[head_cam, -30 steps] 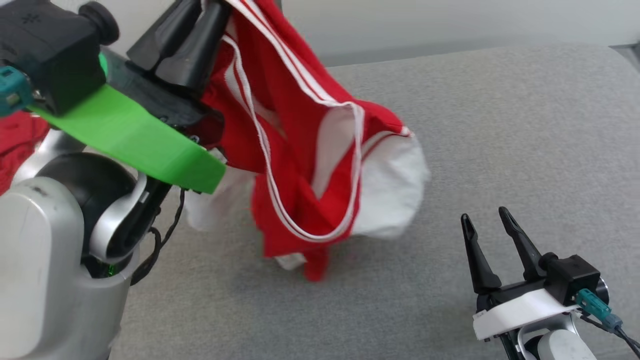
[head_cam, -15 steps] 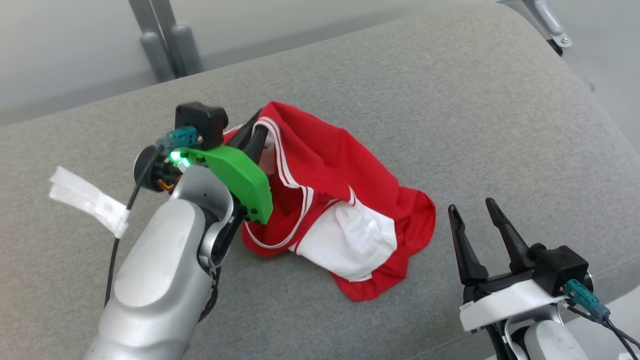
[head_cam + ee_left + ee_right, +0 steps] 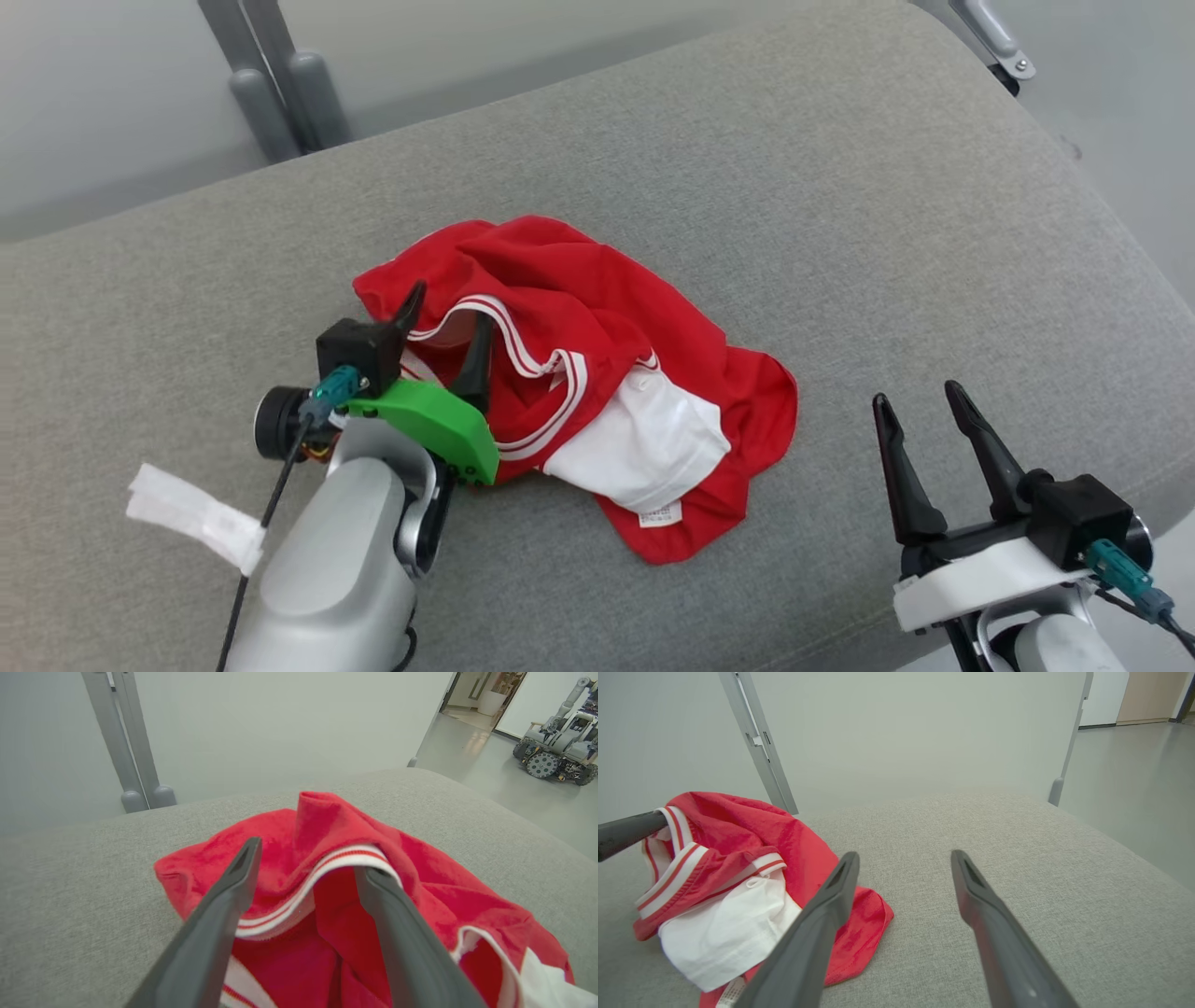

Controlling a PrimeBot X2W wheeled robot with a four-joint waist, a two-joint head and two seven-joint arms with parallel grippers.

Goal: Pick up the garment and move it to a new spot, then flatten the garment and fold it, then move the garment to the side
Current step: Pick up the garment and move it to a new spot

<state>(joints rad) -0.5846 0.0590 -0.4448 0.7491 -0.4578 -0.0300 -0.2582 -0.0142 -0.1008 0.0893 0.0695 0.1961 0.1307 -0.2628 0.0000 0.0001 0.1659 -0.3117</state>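
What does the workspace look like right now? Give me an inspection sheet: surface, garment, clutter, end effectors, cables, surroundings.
Surface: grey fabric cushion.
Job's things: red and white garment, crumpled in a heap, not flattened.
Clutter: white strip beside the left arm.
End effectors: left end effector open, fingers astride the striped neckband; right end effector open, clear of the garment.
Cables: black cable along the left arm.
Surroundings: grey posts behind; wheeled robot in the distance.

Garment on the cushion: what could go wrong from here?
1. The striped trim arches over a finger of the open left gripper; pulling back could snag it and drag the garment.
2. The garment lies bunched in layers; a flattening grasp may pinch several at once.
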